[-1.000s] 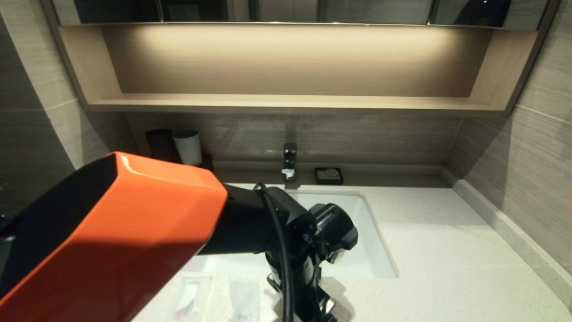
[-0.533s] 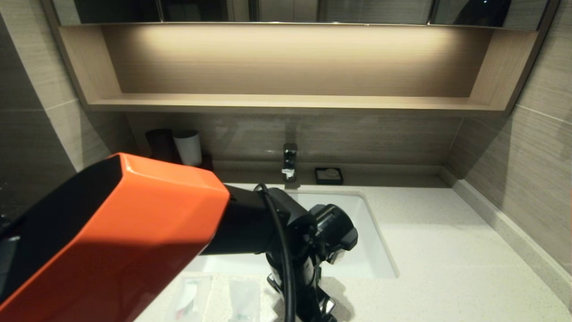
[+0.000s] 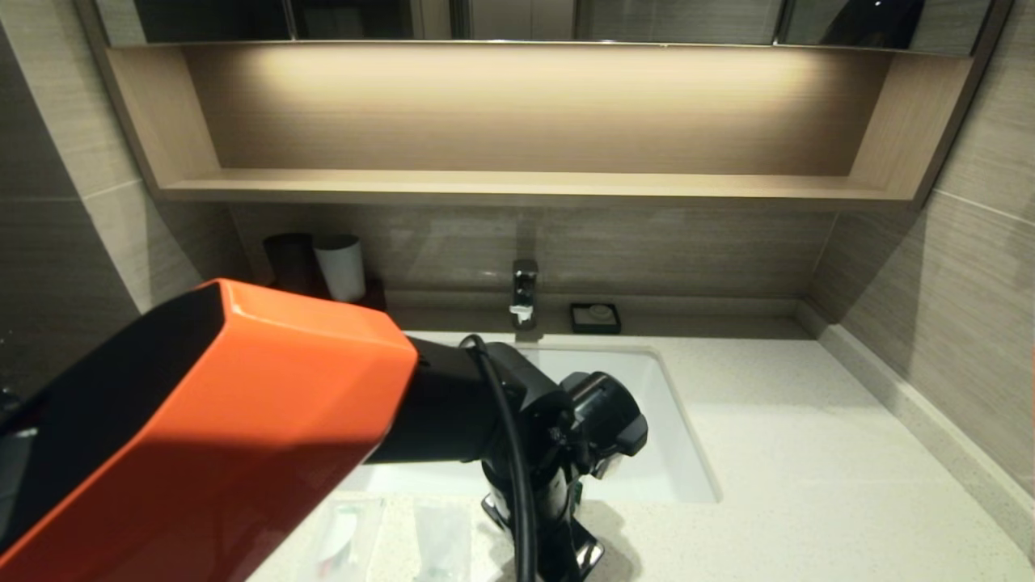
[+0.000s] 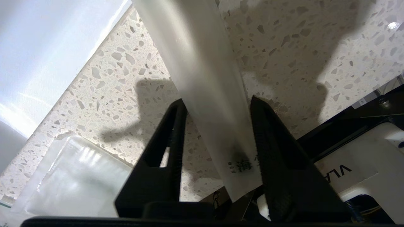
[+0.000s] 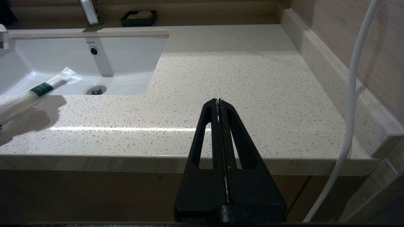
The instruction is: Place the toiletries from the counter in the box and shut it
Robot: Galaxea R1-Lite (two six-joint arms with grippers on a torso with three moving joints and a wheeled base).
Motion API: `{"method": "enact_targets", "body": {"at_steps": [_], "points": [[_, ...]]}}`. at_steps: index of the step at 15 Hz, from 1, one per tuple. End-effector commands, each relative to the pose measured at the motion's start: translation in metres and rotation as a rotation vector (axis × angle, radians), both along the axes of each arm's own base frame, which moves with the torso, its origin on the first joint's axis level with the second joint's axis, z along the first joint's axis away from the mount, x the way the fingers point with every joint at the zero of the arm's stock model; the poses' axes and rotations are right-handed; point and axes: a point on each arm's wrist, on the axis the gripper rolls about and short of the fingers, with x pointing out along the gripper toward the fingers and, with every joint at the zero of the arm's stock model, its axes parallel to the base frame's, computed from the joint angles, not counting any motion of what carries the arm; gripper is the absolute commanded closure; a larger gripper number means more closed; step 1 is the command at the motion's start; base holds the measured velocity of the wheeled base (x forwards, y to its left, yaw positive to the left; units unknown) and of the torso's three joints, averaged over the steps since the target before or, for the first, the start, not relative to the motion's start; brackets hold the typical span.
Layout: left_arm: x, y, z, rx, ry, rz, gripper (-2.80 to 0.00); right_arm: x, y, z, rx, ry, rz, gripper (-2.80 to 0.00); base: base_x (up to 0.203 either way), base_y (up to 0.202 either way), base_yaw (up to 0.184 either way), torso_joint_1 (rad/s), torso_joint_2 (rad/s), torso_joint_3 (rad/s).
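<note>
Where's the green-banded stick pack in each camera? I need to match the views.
Head view: cannot pick it out; the left arm covers that spot.
Left wrist view: the stick pack runs up the middle, between the left gripper fingers.
Right wrist view: at the far left edge, tip over the sink.
Shared landmark: the white sink basin.

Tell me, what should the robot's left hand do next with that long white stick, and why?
Probably finish squeezing, then lift a little. The left hand has its fingers on either side of the long white stick pack, which lies on the speckled counter with its far end near the sink. No box shows yet, so raise it first.
</note>
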Motion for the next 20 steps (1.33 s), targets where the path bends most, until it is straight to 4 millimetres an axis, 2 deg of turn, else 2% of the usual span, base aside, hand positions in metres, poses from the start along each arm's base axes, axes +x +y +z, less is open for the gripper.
{"method": "enact_targets", "body": {"at_steps": [1,10,14,17,20], "points": [[0.000,0.000,0.000,0.003,0.002,0.001,0.00,0.000,0.000,0.000,0.000,0.000,0.000,0.00,0.000,0.000,0.000,0.000,0.00,0.000],[0.001,0.001,0.015,-0.046,-0.024,0.031,0.00,0.000,0.000,0.000,0.000,0.000,0.000,0.00,0.000,0.000,0.000,0.000,0.00,0.000],[0.015,0.012,0.041,-0.112,-0.064,0.114,0.00,0.000,0.000,0.000,0.000,0.001,0.000,0.00,0.000,0.000,0.000,0.000,0.00,0.000],[0.035,0.045,0.070,-0.143,-0.098,0.221,0.00,0.000,0.000,0.000,0.000,0.000,0.000,0.00,0.000,0.000,0.000,0.000,0.00,0.000],[0.050,0.094,0.109,-0.154,-0.124,0.348,0.00,0.000,0.000,0.000,0.000,0.002,0.000,0.00,0.000,0.000,0.000,0.000,0.00,0.000]]}}
